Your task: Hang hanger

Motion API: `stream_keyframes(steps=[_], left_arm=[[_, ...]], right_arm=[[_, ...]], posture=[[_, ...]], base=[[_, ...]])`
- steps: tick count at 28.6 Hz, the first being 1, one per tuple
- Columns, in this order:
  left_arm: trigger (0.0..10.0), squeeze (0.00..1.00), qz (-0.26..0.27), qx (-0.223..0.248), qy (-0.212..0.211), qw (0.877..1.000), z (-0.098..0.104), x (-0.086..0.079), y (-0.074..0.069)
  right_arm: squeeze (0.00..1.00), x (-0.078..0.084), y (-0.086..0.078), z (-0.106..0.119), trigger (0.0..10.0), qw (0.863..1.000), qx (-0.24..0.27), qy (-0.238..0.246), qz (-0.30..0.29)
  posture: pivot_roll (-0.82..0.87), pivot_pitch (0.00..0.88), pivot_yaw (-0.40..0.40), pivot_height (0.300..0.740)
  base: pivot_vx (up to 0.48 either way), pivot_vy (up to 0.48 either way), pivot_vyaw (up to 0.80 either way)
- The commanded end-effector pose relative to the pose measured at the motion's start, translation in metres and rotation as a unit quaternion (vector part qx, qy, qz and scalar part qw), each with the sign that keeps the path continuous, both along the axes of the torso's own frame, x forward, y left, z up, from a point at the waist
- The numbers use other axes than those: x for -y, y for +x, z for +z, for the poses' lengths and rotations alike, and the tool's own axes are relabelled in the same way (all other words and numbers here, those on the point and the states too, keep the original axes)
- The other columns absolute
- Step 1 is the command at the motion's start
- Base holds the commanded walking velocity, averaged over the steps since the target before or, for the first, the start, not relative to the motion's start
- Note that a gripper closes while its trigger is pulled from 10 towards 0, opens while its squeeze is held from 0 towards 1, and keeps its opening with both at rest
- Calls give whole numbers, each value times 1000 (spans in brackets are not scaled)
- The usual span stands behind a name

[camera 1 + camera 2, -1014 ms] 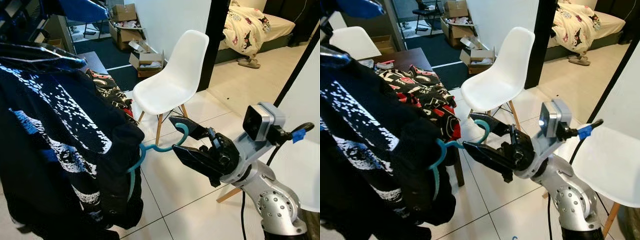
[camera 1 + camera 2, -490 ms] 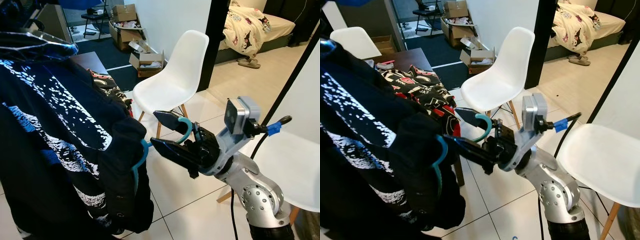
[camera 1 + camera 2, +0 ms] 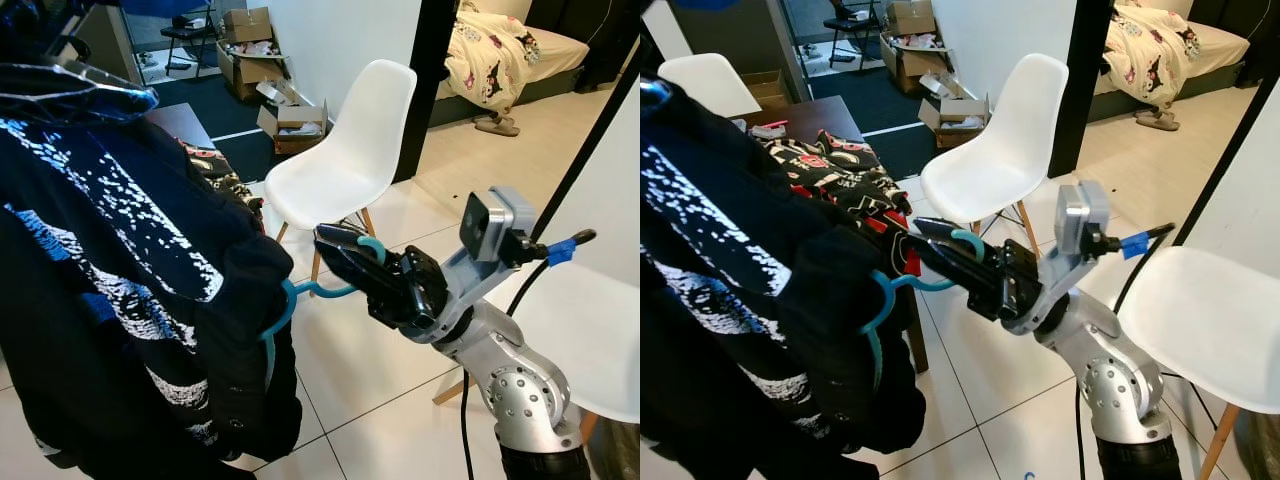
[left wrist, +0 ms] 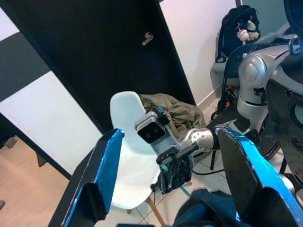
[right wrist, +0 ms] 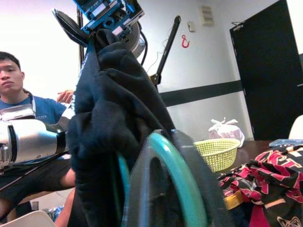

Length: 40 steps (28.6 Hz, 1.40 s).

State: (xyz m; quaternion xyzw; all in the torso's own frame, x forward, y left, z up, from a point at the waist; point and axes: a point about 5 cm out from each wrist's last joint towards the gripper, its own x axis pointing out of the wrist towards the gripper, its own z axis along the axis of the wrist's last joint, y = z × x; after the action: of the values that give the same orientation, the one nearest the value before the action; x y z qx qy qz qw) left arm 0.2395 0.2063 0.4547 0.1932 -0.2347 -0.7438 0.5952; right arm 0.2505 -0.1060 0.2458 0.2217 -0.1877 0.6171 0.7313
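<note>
A teal hanger (image 3: 325,291) carries a dark printed garment (image 3: 110,260) that hangs large on the left. My right gripper (image 3: 326,240) is shut on the hanger's hook (image 5: 175,170) in front of the garment, with the hook curving out between its fingers. My left gripper (image 4: 171,135) is raised above the garment, its two blue-lit fingers (image 4: 106,161) wide apart and dark cloth (image 4: 203,208) low between them. The hanger's shoulders are hidden inside the garment.
A white chair (image 3: 345,150) stands just behind the right gripper and another (image 3: 590,340) at the right. A dark table (image 3: 830,112) holds red-black patterned cloth (image 3: 840,170). Cardboard boxes (image 3: 290,120) and a bed (image 3: 500,50) lie beyond. A seated person (image 5: 19,104) is nearby.
My right gripper moved in toward the garment with its fingers open around the teal hook, then shut on it. The garment swayed slightly.
</note>
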Motion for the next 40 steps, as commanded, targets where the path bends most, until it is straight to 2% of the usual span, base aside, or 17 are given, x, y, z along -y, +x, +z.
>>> stream_keyframes(steps=[1, 7, 11, 12, 15, 16, 17, 18, 20, 22, 23, 25, 26, 27, 28, 37, 40], left_arm=[[10000, 0, -18, 17, -5, 1000, 7, 1, -5], [10000, 0, 7, 11, -16, 1000, 1, -11, -3], [10000, 0, 24, 5, -11, 1000, -3, -15, -1], [10000, 0, 52, -7, 6, 999, -15, -20, 3], [10000, 0, 70, -16, 20, 997, -23, -23, 6], [10000, 0, 97, -37, 50, 993, -44, -26, 13], [10000, 0, 97, -37, 50, 993, -44, -26, 13], [10000, 0, 121, -68, 91, 986, -74, -28, 19], [10000, 0, 121, -68, 91, 986, -74, -28, 19], [10000, 0, 139, -142, 167, 966, -131, -29, 18], [10000, 247, 139, -169, 187, 958, -149, -28, 15], [10000, 247, 139, -169, 187, 958, -149, -28, 15], [10000, 859, 138, -188, 201, 952, -159, -26, 12], [10000, 859, 138, -188, 201, 952, -159, -26, 12], [10000, 1000, 137, -198, 207, 948, -165, -25, 10], [10000, 1000, 141, -200, 208, 947, -167, -25, 8], [10000, 1000, 162, -168, 187, 954, -163, -22, 6]], right_arm=[[0, 1, 0, 2, 0, 1000, 3, 7, 2], [0, 16, 7, 8, 0, 999, 17, -3, -37], [0, 21, 9, 10, 0, 998, 24, -13, -52], [0, 27, 14, 14, 0, 996, 33, -31, -78], [0, 32, 17, 16, 0, 994, 39, -43, -95], [0, 39, 21, 21, 0, 990, 49, -60, -121], [0, 39, 21, 21, 0, 990, 49, -60, -121], [0, 48, 26, 27, 0, 984, 62, -83, -148], [0, 48, 26, 27, 0, 984, 62, -83, -148], [0, 64, 33, 42, 0, 972, 88, -109, -187], [0, 67, 34, 48, 0, 969, 99, -116, -197], [0, 67, 34, 48, 0, 969, 99, -116, -197], [0, 68, 34, 52, 0, 967, 108, -119, -200], [0, 68, 34, 52, 0, 967, 108, -119, -200], [0, 66, 35, 54, 0, 965, 114, -123, -200], [0, 61, 37, 55, 0, 960, 127, -144, -206], [0, 59, 42, 55, 0, 954, 132, -160, -218]], posture=[[83, 60, 37, 740], [76, 56, 36, 740], [76, 56, 36, 740], [72, 56, 37, 740], [72, 56, 36, 740], [70, 56, 34, 740], [70, 56, 34, 740], [65, 57, 31, 740], [65, 57, 31, 740], [67, 55, 21, 740], [70, 56, 19, 740], [70, 56, 19, 740], [72, 56, 17, 740], [72, 56, 17, 740], [73, 56, 17, 740], [77, 57, 20, 740], [78, 60, 20, 740]], base=[[0, 0, 0], [0, 0, 0], [0, 0, 0], [0, 0, 0], [0, 0, 0], [0, 0, 0], [0, 0, 0], [0, 0, 0], [0, 0, 0], [0, 0, 0], [0, 0, 0], [0, 0, 0], [0, 0, 0], [0, 0, 0], [0, 0, 0], [0, 0, 0], [0, 0, 0]])
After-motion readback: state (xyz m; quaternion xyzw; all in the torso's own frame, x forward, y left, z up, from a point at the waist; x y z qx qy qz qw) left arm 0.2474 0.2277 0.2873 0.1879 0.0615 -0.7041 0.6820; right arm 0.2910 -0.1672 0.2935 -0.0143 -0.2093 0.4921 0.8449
